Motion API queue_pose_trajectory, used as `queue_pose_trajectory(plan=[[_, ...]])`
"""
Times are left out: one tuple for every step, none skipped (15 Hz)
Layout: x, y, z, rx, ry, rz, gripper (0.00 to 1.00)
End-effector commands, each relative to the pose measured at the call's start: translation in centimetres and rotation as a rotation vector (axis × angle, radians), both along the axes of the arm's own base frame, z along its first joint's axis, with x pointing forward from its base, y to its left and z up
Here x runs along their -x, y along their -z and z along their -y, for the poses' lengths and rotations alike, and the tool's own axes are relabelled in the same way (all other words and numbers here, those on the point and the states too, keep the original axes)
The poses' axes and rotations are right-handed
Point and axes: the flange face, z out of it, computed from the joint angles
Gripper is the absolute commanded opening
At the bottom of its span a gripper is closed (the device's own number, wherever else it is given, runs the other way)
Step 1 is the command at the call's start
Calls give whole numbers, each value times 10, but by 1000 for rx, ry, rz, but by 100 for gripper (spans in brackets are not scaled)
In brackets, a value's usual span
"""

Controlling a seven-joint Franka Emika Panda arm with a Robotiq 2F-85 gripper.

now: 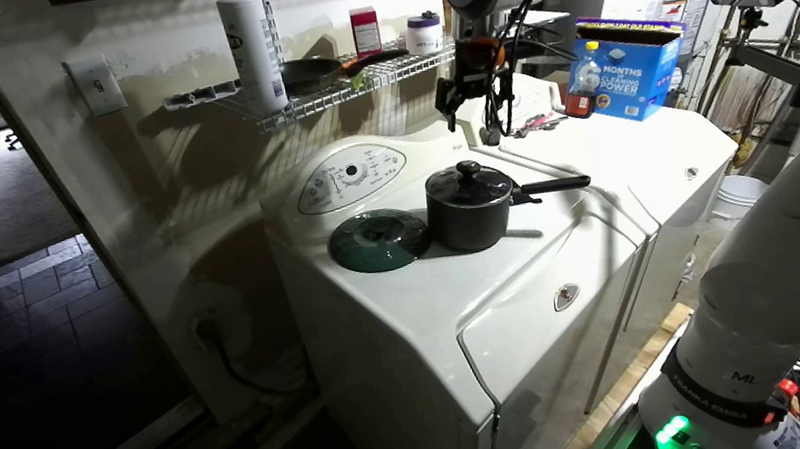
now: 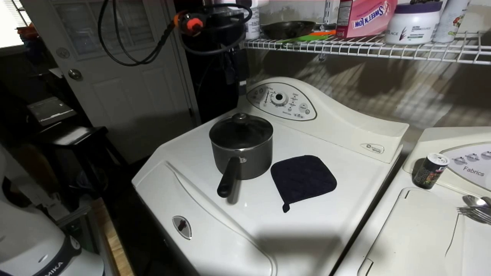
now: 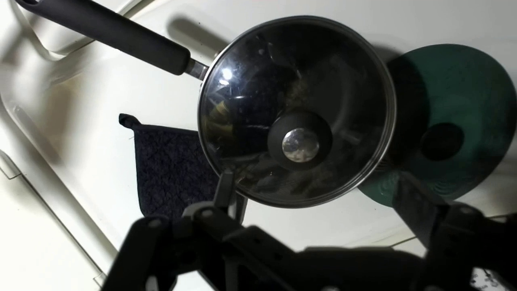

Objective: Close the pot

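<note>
100% done, I'd guess: the black-knobbed round glass lid (image 3: 297,103) sits on the small round dark-grey metal pot (image 1: 470,226), which stands on the glossy white table (image 1: 446,287) just beside a flat green disc (image 1: 380,246). Jaws are spread, empty; maybe just backing off left.

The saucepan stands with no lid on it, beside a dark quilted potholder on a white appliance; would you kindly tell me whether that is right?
Not quite: the saucepan does have a lid on it. The wrist view shows a metal-rimmed glass lid covering it. It does stand beside the dark quilted potholder on the white appliance.
</note>
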Motion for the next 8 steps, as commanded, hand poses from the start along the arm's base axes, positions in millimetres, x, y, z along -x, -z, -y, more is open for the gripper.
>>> queue_pose_trajectory(plan=[[13, -28, -1, -13, -11, 30, 100], [15, -33, -1, -13, -9, 38, 100], [16, -37, -1, -12, -7, 44, 100], [10, -26, 0, 2, 0, 43, 100], [12, -30, -1, 2, 0, 48, 100], [13, -32, -1, 3, 0, 51, 100], [14, -33, -1, 3, 0, 52, 100], [14, -33, -1, 3, 0, 52, 100]])
